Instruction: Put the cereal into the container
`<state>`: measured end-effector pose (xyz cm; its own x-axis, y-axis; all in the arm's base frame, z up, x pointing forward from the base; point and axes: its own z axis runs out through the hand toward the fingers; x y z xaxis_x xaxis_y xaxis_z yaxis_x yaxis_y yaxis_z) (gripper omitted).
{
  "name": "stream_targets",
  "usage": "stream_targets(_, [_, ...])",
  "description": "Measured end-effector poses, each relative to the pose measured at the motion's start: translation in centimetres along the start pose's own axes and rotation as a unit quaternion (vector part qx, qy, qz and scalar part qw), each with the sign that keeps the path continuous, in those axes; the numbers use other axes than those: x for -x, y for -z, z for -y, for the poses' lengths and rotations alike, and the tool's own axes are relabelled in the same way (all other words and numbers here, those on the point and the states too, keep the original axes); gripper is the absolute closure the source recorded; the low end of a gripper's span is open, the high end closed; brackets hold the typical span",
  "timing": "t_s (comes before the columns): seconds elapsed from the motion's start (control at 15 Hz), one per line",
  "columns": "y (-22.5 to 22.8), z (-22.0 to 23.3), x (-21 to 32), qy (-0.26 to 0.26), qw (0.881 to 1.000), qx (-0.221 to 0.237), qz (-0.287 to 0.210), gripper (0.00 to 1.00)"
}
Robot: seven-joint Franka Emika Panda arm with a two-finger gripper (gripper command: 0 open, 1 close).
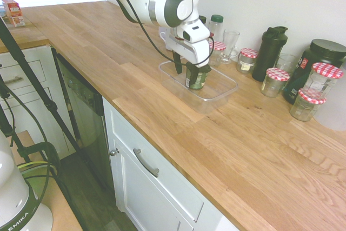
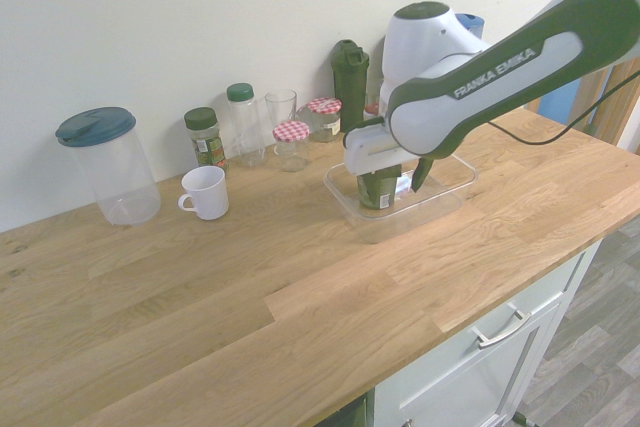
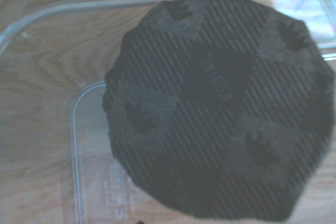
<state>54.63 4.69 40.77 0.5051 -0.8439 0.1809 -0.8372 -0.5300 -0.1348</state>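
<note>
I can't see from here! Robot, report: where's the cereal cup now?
Gripper open around cereal cup. Cup upright inside clear container, over its floor. Nothing in the way.

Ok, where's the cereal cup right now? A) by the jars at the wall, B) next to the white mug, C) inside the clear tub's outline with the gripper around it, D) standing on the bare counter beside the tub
C: the cereal cup sits within the walls of the clear tub, between the fingers of the gripper.
</note>
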Motion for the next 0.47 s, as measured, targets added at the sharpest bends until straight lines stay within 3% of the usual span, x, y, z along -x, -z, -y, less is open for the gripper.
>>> stream_targets(0.27, [6.3,-4.6,-1.9,0.018,1.0,0.004,-0.001,0.0])
stream_targets(0.47, [8.8,-8.6,-4.2,0.048,0.998,0.016,0.027,0.0])
